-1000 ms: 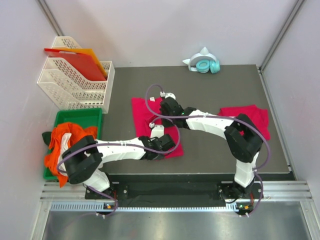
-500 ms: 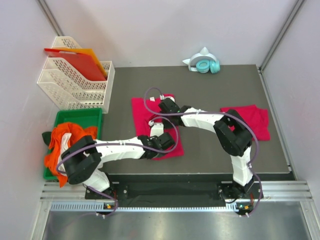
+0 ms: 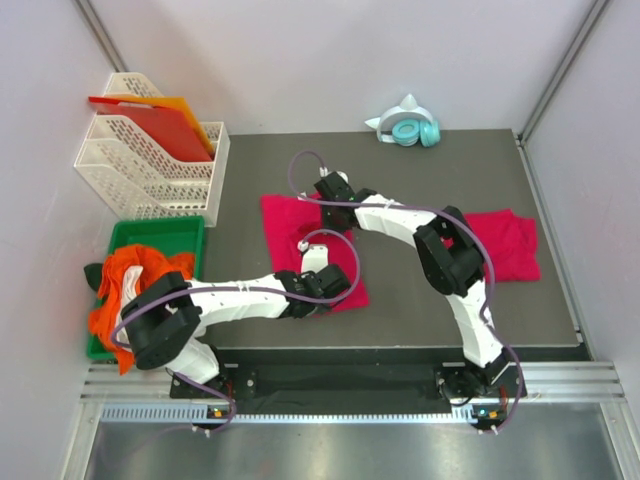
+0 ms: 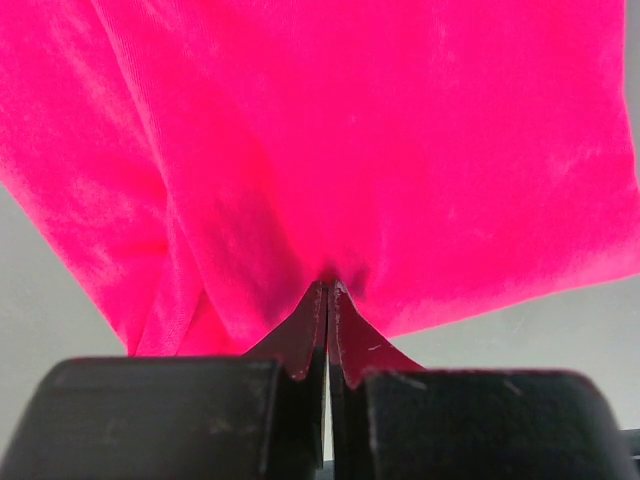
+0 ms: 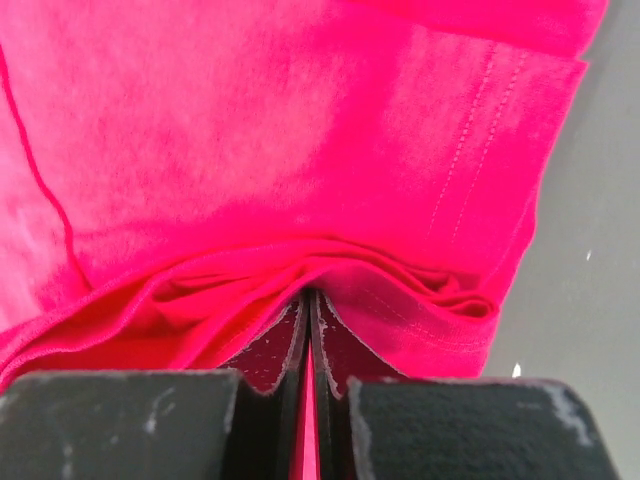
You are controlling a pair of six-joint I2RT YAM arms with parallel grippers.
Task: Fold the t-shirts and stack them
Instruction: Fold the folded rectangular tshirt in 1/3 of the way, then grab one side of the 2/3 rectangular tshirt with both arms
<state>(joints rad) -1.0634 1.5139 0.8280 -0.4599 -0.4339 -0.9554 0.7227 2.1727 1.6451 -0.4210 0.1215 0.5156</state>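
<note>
Two pinches are at work on one garment. My left gripper (image 4: 328, 300) has its jaws pressed together on a tuck of the shirt (image 3: 285, 225). The cloth gathers to a point at the tips, so I read that as a real grip, not a touch. My right gripper (image 5: 308, 305) is likewise clamped, on a bunched fold beside a stitched hem.

From above, the left grip sits at the shirt's near edge and the right near its middle. I judge that is deliberate. With two holds I can carry one edge over the other without the cotton sagging or twisting in the middle. The shirt lies mid-mat, mostly flat, its left part bare and its right part under my arms.

A second shirt (image 3: 515, 245) lies well apart at the right side of the mat (image 3: 400, 165), in a rough folded shape. I take it as the base for the stack, which would explain why it sits out of the working area.

Off the mat to the left, a green tray (image 3: 150, 232) holds an orange cloth (image 3: 125, 275). Behind it, white racks (image 3: 130, 170) hold stiff red-orange sheets (image 3: 165, 130). Headphones (image 3: 410, 130) rest at the far edge.
</note>
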